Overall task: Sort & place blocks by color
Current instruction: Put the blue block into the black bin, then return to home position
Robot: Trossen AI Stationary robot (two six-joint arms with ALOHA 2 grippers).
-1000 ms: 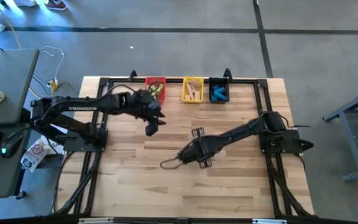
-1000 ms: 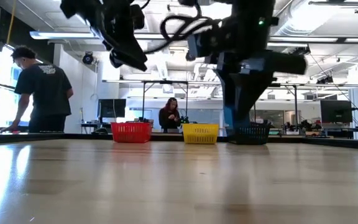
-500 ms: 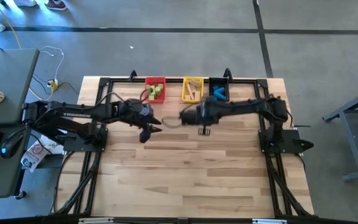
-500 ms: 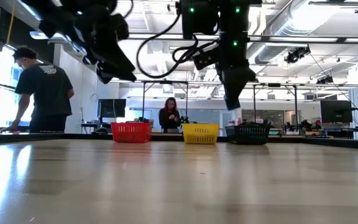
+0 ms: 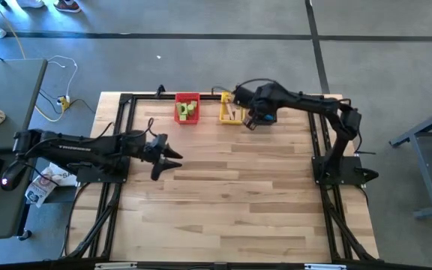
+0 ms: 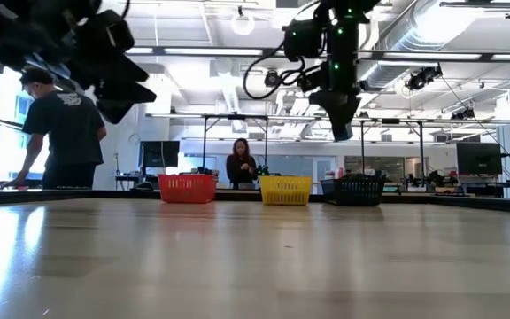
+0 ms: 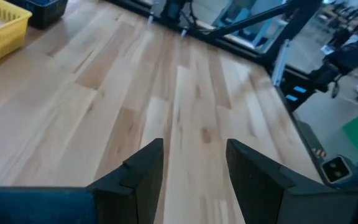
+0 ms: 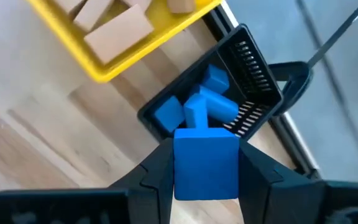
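Above the black bin point(image 8: 253, 74), the right end effector point(image 8: 205, 171) clamps 1 blue block point(image 8: 206, 163).

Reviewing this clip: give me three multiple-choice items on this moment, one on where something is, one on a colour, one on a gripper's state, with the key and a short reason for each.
1. Where is the right gripper?
A. Above the black bin
B. Over the table's near edge
C. Above the red bin

2. What colour are the blocks in the yellow bin?
A. Blue
B. Light green
C. Plain tan

3. What is the left gripper doing?
A. Shut on a green block
B. Open and empty above bare table
C. Resting inside the yellow bin

Key: 1 A, the right wrist view looks down past the held blue block into the black bin; 2 C, the tan blocks lie in the yellow bin; 3 B, the left wrist view shows only wood between its spread jaws.
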